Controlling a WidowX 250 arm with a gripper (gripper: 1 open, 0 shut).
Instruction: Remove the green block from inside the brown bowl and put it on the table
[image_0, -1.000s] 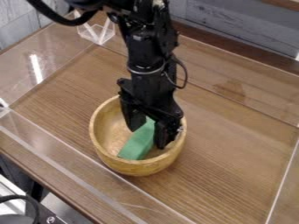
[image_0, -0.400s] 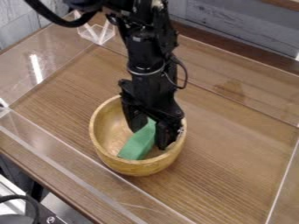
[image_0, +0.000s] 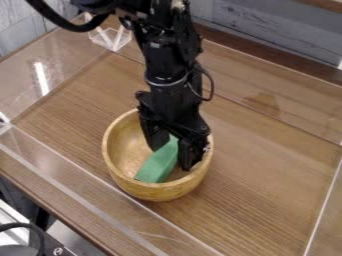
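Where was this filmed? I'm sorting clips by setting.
Probably a robot test bench in a lab: a wood-grain table fenced by clear plastic walls, one black robot arm, and only a wooden bowl holding a green block.

One round light-brown wooden bowl sits on one brown wood-grain counter; one bright green rectangular block lies inside it. One black tool.
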